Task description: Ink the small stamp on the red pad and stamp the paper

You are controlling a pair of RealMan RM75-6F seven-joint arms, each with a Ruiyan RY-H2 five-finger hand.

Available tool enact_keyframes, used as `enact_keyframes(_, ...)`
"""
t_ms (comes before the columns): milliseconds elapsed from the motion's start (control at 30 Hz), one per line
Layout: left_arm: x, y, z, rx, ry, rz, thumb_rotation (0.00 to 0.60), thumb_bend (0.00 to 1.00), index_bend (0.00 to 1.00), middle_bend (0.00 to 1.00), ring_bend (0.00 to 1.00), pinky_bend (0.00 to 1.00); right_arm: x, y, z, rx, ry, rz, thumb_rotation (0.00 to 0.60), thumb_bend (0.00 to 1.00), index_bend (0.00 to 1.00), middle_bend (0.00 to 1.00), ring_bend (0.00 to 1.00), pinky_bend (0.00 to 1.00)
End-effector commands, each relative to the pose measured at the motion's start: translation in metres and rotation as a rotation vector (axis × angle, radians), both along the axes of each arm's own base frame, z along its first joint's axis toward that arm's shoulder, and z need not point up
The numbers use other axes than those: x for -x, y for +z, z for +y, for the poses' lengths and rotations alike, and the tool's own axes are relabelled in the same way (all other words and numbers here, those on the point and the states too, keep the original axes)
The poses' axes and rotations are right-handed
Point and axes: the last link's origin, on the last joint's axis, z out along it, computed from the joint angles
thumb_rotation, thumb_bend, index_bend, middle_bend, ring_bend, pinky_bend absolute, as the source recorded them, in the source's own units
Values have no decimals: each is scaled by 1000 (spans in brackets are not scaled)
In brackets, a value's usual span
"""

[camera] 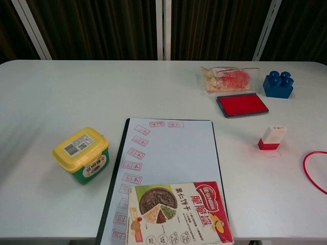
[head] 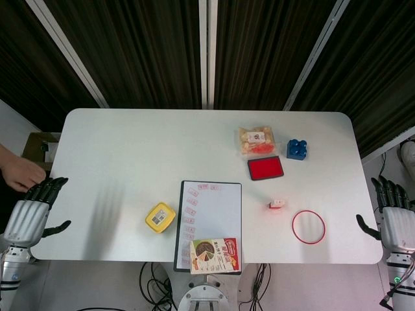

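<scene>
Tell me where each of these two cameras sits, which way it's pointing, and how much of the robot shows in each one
Head view: high above the near table edge, looking almost straight down on the whole white table; the left hand and right hand hover open at the table's two sides.
Chest view: lower, at the near edge, looking forward and slightly down across the tabletop toward the dark curtain; no part of the robot shows.
Shared: small stamp, red pad, paper, yellow tub, blue block.

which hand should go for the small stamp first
Probably the right hand: the small stamp and red pad sit on its side of the paper. The left hand is across the table.
</scene>
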Motion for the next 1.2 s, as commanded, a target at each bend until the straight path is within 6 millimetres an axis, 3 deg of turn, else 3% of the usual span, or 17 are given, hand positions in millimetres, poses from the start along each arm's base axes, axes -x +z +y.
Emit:
enact_keyframes(33,0,0,0,-1,0,0,600,0,112,139,117,202,0,0,0,-1,0,0,600,181,0,0,0,0)
enact_keyframes(500,-1,0,1,1,-2,0,600,0,118,138,117,202,2,0,1,-7,-5,16,600,181,0,0,0,1)
enact_keyframes(533,-1,-1,1,3,-1,0,600,0,120,138,117,202,1,0,0,-12,-3,25,600,181,0,0,11,33)
enact_keyframes(600,0,-1,2,6,1,0,600,0,122,138,117,202,-2,0,-2,-22,7,38,600,181,0,0,111,212)
enact_keyframes(667,0,-2,3,10,2,-1,600,0,123,138,117,202,-5,-2,-4,-45,7,51,600,181,0,27,333,533)
enact_keyframes(767,1,-4,4,20,3,-3,600,0,123,138,117,202,-16,-10,-9,-98,8,69,600,181,49,186,636,892)
enact_keyframes(800,1,-5,4,22,2,-3,600,0,124,138,117,202,-20,-14,-10,-114,11,69,600,181,85,224,701,955)
enact_keyframes(933,1,-7,5,32,2,-1,600,0,123,138,117,202,-39,-31,-22,-166,47,118,600,181,228,267,767,1000)
enact_keyframes(1200,2,-4,2,29,9,1,600,0,123,138,117,203,-64,-73,-62,-258,101,170,600,185,268,290,768,1000)
